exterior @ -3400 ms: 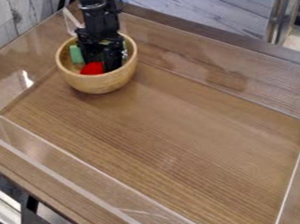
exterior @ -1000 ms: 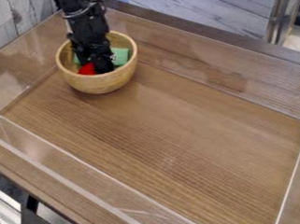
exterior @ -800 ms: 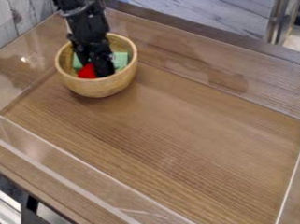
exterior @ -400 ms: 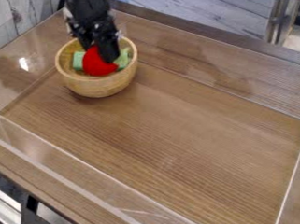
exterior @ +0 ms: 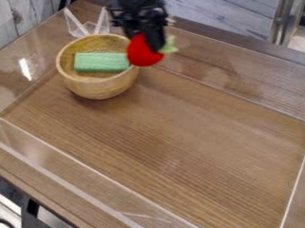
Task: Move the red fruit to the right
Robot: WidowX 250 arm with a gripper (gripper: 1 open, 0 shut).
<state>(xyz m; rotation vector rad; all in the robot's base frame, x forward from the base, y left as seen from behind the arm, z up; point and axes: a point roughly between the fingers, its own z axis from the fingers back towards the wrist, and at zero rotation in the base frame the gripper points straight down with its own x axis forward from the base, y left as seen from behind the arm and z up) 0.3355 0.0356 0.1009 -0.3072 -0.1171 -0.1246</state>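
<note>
While my gripper (exterior: 145,42) hangs over the wooden table (exterior: 182,134), its two dark fingers are clamped on the red fruit (exterior: 143,52), one on each side of it. I hold the fruit in the air, clear of every surface, at the upper middle of the single camera view. It is small, round and bright red, and a bit of green (exterior: 169,46) sticks out at its right side. It hangs just to the right of the wooden bowl (exterior: 84,83), above the bowl's right rim and the table beside it; it touches neither of them. My arm comes down from the top edge of the picture, black and nearly upright, so the fingers point mostly downward.

Inside the bowl lies the oblong light-green object (exterior: 100,61), resting flat with its long side running left to right. The bowl stands at the upper left part of the table, well apart from the right side of the board. Low transparent walls (exterior: 69,177) stand around the table; I can see their edges shine along the near side and at the left. Behind the table the background is grey and blurred, and I cannot tell what it is.
</note>
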